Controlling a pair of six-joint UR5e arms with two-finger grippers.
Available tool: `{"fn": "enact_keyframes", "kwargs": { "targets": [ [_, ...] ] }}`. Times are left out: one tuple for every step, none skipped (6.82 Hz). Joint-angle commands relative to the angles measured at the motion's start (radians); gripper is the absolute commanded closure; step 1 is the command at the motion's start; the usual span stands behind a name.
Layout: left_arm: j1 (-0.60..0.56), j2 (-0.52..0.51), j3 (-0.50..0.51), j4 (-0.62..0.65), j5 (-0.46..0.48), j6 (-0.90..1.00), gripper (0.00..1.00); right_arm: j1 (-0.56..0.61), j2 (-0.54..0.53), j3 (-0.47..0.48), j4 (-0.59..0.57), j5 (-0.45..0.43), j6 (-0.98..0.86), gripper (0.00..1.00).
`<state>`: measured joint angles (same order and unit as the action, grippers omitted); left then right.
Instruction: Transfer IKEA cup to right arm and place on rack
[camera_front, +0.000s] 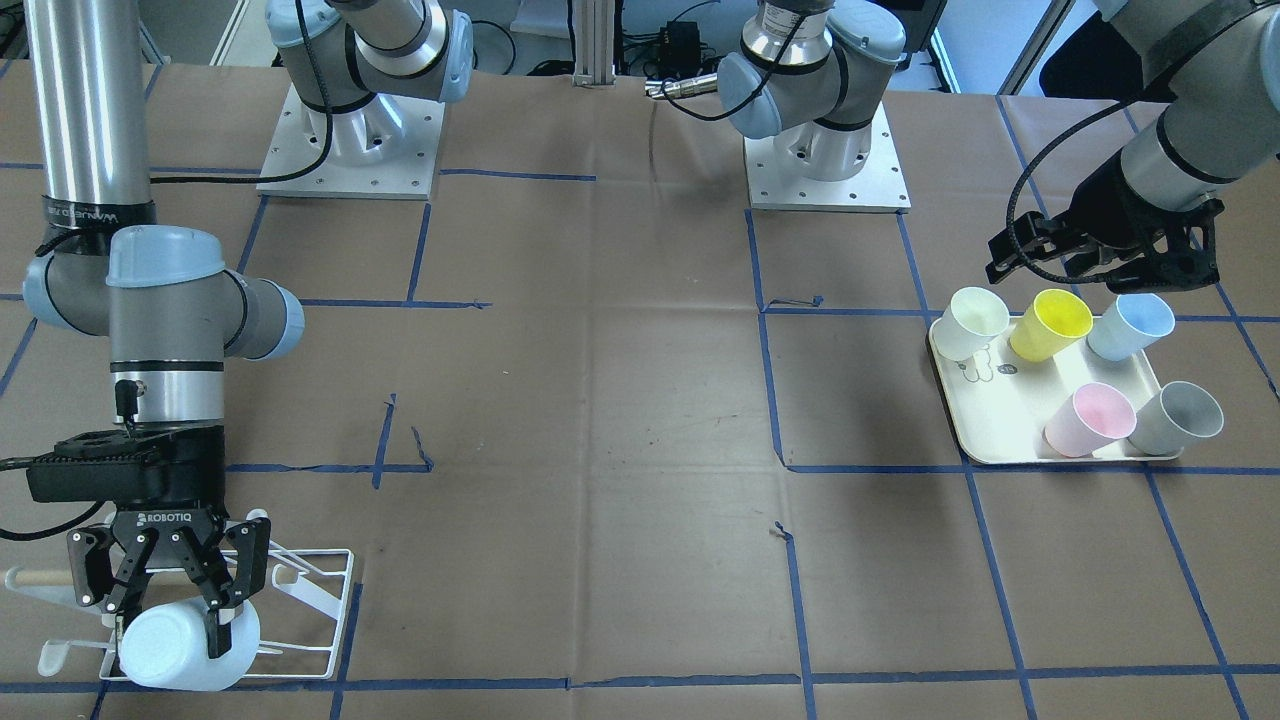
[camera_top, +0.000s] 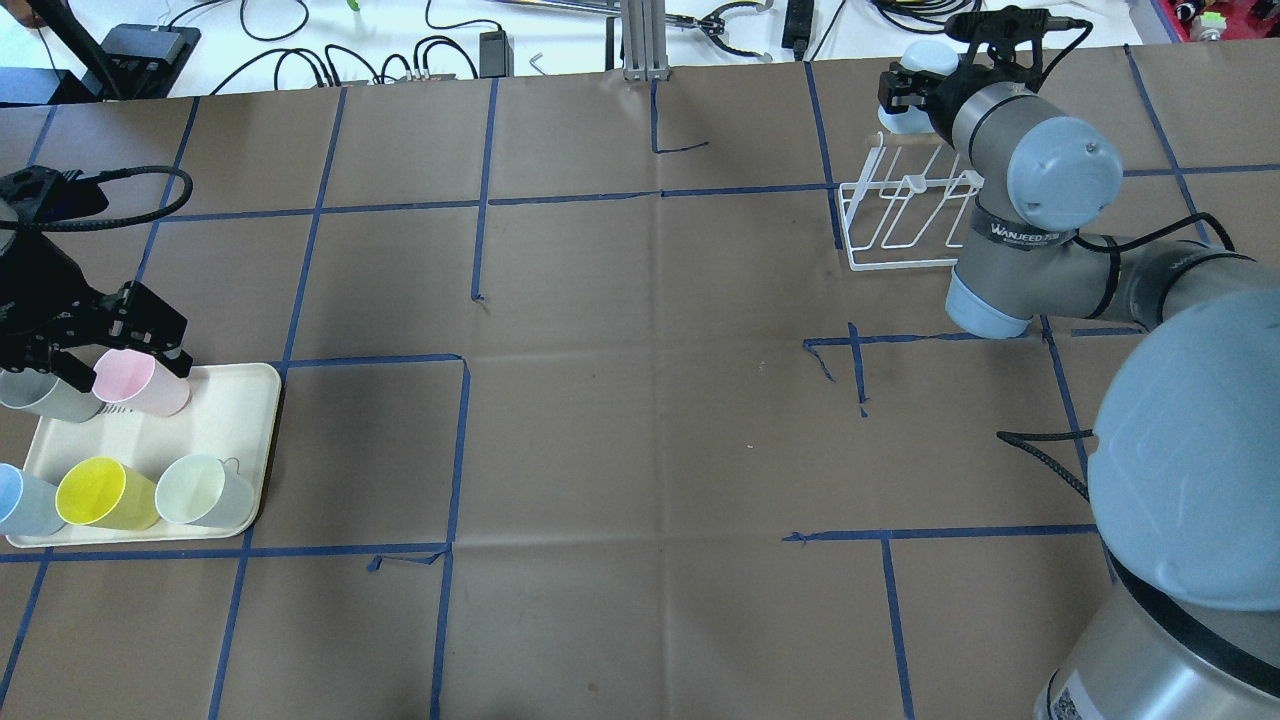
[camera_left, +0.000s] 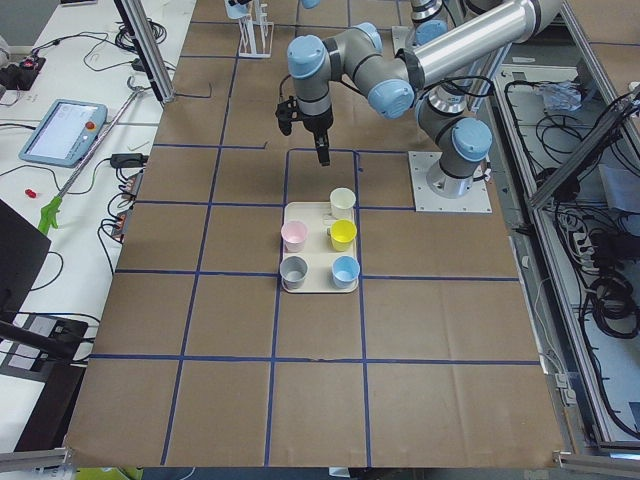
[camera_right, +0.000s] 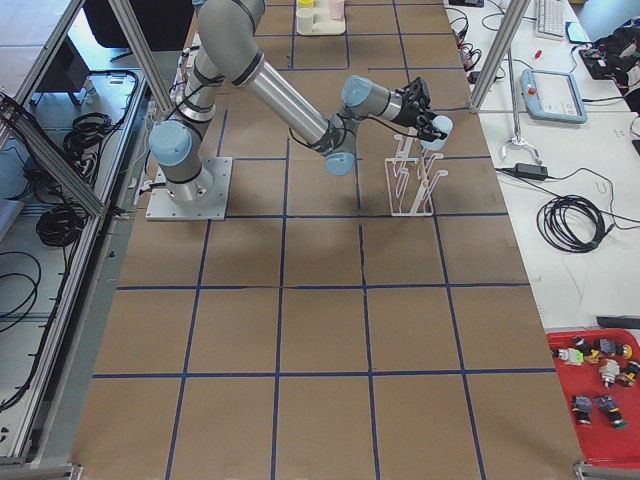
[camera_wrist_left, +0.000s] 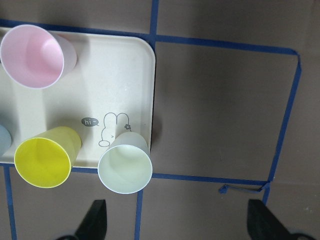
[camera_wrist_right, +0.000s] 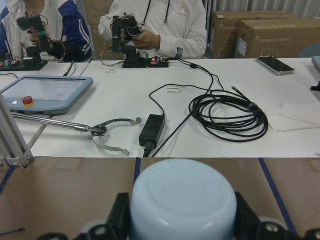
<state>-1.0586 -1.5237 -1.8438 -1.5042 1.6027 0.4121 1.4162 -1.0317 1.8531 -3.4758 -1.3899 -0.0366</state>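
The right gripper (camera_front: 170, 610) is clamped across the body of a pale blue cup (camera_front: 185, 645), held at the rack (camera_top: 900, 220) near the table's (camera_top: 640, 450) far right corner, on the operators' side. The cup's closed base shows in the right wrist view and its mouth is hidden. Whether its rim already touches a prong (camera_right: 425, 165) I cannot tell.

The main risk, as I judge it, is a miss. If the mouth is not lined up over a prong, the rim could catch on the wire and the cup could skid out of the grip. The table edge is just beyond the rack, so a cup let go too early could roll off onto the white bench (camera_wrist_right: 200, 115) (cables and a power brick lie there). The rack looks light, so a finger pressing on a prong or on the wooden dowel (camera_front: 40, 577) might shove or tip it.

Room is tight toward that edge. It is generous on the rack's inner side, where bare brown paper runs to the table's middle.

The left gripper (camera_wrist_left: 177, 222) is spread wide and holds nothing. It hangs over the cream tray (camera_front: 1000, 450) of cups at the opposite end, well apart from the rack.
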Motion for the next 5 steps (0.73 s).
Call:
{"fn": "enact_keyframes", "kwargs": {
  "targets": [
    [0.046, 0.022, -0.101, 0.058, -0.001, 0.045, 0.03, 0.004, 0.001, 0.003, 0.007, -0.003, 0.076, 0.0],
    [0.045, 0.066, -0.161, 0.088, 0.0, 0.047, 0.03, 0.004, 0.001, 0.0, 0.007, -0.001, 0.073, 0.0],
    [0.043, 0.089, -0.216, 0.14, 0.0, 0.047, 0.02, 0.004, -0.001, -0.002, 0.007, -0.003, 0.073, 0.0],
    [0.042, 0.082, -0.253, 0.195, 0.002, 0.048, 0.01, 0.004, -0.008, -0.006, 0.007, -0.001, 0.084, 0.0],
    [0.042, 0.057, -0.265, 0.228, 0.002, 0.068, 0.02, 0.004, -0.027, -0.009, 0.006, 0.012, 0.089, 0.0]
  ]
}}
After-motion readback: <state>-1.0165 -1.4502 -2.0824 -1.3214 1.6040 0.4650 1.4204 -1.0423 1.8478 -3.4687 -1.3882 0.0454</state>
